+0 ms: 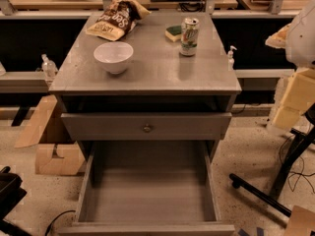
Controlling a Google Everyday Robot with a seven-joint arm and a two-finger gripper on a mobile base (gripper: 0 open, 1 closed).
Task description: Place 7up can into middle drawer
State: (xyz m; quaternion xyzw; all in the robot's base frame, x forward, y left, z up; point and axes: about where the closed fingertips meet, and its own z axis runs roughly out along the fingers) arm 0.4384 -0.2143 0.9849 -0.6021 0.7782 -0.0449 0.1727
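The 7up can (189, 36) stands upright at the back right of the grey cabinet top (147, 77), right beside a green-and-yellow sponge (173, 32). The middle drawer (147, 193) is pulled far out below, towards me, with a bare flat bottom and tall side walls. Above it is a shallower drawer front with a round metal knob (146, 128), which is closed. My gripper shows in this view. Its pale fingers and a white rounded part of my arm (302, 28) show at the right edge, well away from the can.
A white bowl (113, 56) and a brown chip bag (115, 18) lie on the left of the top. A pump bottle (230, 58) stands behind the right edge. Cardboard boxes (54, 154) stand on the floor at the left and black stand legs (275, 191) at the right.
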